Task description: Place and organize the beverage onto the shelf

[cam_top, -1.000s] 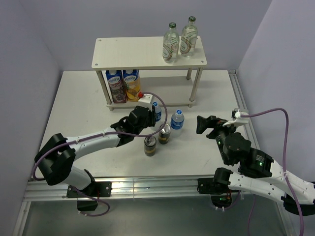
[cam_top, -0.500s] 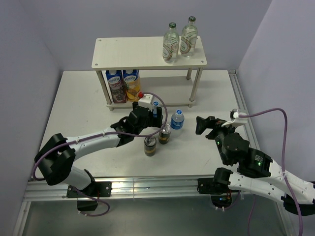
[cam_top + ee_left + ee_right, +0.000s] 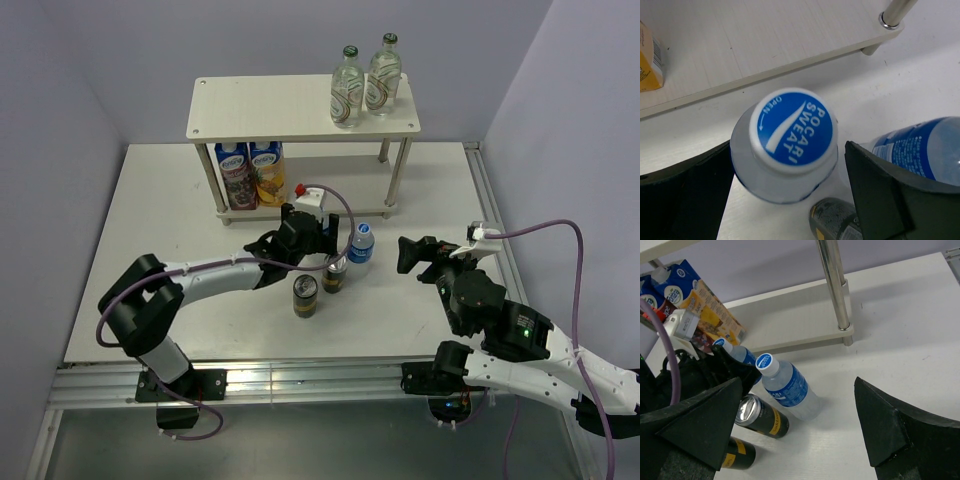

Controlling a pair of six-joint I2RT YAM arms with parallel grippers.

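The shelf (image 3: 270, 105) stands at the back with two green-capped glass bottles (image 3: 357, 82) on the right of its top board. A blue-capped water bottle (image 3: 792, 131) stands upright on the table between the fingers of my left gripper (image 3: 789, 150), which is open, with a gap on the right side. A second water bottle (image 3: 361, 243) stands just right of it. Two dark cans (image 3: 335, 273) (image 3: 305, 296) stand in front. My right gripper (image 3: 418, 255) hovers open and holds nothing, to the right of the drinks (image 3: 787, 385).
Two juice cartons (image 3: 250, 175) stand on the left of the shelf's lower board (image 3: 340, 195). A metal shelf leg (image 3: 835, 285) rises behind the bottles. The table ends in a metal rail (image 3: 300, 375) at the front and purple walls on three sides.
My left gripper has opened and slid forward and right, so that it now straddles the left water bottle. The right arm has barely moved.
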